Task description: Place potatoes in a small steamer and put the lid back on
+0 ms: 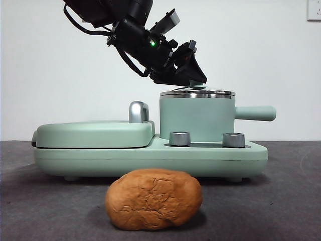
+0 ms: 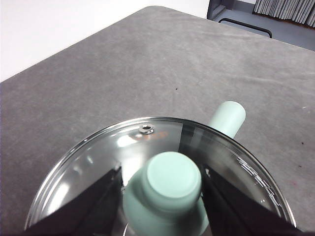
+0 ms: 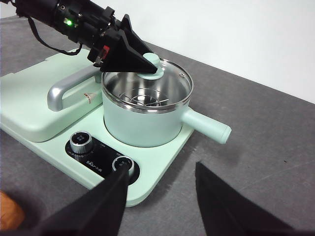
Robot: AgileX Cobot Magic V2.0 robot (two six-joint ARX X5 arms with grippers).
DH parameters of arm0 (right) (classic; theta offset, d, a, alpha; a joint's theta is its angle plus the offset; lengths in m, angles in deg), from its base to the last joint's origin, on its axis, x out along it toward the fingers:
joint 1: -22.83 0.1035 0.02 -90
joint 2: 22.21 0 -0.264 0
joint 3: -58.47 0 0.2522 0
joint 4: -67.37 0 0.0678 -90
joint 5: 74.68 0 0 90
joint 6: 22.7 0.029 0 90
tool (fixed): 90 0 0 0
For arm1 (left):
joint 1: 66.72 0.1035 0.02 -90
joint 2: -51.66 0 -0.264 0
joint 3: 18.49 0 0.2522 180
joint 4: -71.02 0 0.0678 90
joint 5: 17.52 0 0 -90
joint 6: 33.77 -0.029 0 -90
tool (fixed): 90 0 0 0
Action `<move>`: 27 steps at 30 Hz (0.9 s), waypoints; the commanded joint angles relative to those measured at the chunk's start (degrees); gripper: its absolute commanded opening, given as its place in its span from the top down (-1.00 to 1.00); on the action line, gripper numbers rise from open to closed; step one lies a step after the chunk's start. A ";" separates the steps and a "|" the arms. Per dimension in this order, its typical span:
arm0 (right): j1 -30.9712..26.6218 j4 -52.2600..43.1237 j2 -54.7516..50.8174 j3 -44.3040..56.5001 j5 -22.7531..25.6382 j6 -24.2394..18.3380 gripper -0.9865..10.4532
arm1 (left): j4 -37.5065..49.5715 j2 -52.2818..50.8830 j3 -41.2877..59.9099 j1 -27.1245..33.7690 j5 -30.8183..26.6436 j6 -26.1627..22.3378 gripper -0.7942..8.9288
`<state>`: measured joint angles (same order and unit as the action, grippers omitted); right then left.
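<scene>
The potato [image 1: 153, 199] is large, orange-brown and cracked. It lies on the grey table in front of the appliance, and its edge shows in the right wrist view [image 3: 7, 211]. The small steamer [image 1: 195, 120] is a mint-green pot with a side handle [image 1: 256, 113], standing on the appliance's right side [image 3: 142, 123]. The glass lid [image 1: 198, 93] sits on its rim. My left gripper [image 1: 193, 80] reaches down from the upper left and is closing on the lid's mint knob [image 2: 170, 184]. My right gripper [image 3: 160, 174] is open and empty, above the table in front of the appliance.
The flat mint-green grill cover [image 1: 93, 133] with a chrome handle [image 1: 139, 111] fills the appliance's left half. Two steel dials [image 1: 179, 138] [image 1: 233, 139] sit on the base in front of the pot. A steel rack lies inside the pot [image 3: 145, 98].
</scene>
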<state>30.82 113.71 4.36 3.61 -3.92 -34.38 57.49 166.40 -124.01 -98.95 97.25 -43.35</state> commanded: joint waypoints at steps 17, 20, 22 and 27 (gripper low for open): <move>0.13 -0.37 0.33 -1.03 0.24 0.76 0.45 | 0.76 1.31 -1.62 -0.44 0.04 -0.22 0.82; 0.13 -0.37 0.33 -1.03 0.24 0.76 0.45 | 1.18 0.85 -1.62 -0.44 0.04 -0.22 0.82; 0.13 -0.37 0.33 -1.03 0.24 0.76 0.45 | 1.18 0.48 -1.66 -0.44 0.04 -0.24 0.82; 0.13 -0.37 0.33 -1.03 0.22 0.76 0.45 | 1.07 -0.94 -1.70 -0.42 0.07 -0.22 0.82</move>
<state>30.82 113.71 4.36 3.61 -3.92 -34.36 57.44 166.25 -124.01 -99.10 97.73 -43.57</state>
